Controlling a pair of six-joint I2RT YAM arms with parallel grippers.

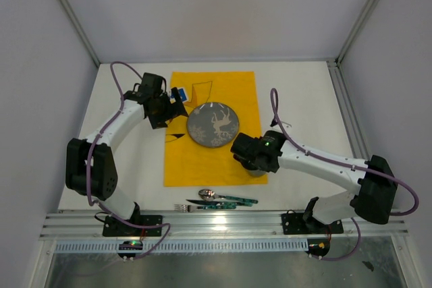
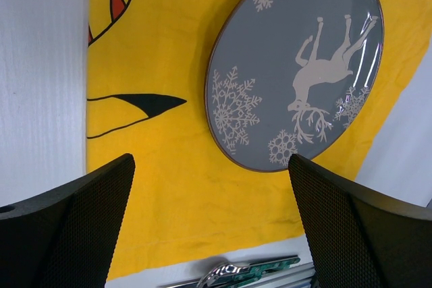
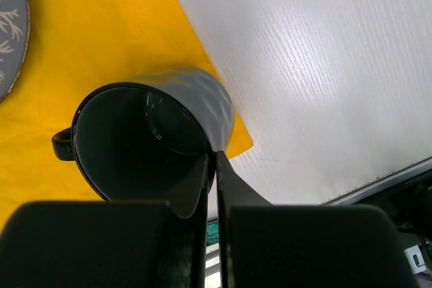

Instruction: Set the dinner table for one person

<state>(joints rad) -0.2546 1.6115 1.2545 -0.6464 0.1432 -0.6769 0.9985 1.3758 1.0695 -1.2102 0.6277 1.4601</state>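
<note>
Top view alone gives both arms at once, the whole yellow cloth [image 1: 202, 160], and the cutlery [image 1: 217, 199] lying on the dinner table [image 1: 297, 99] just off the cloth's near edge. A spoon bowl and green patterned handles are readable, the piece count isn't. Right wrist alone shows the grip: right fingers [image 3: 236, 193] clamped on the wall of a dark mug [image 3: 202, 92], one inside and one outside, at the cloth's near-right corner. From the top the arm hides most of that mug. Can't tell if its base touches the cloth. Left wrist: left fingers [image 2: 74, 227] spread wide, holding nothing, over the cloth's left edge, near the grey reindeer plate [image 2: 297, 65] sitting mid-cloth. The dinner table is a white matte worktop, faintly ribbed up close, extending past the cloth on every side. The cloth's print is cut off in the wrist views.
</note>
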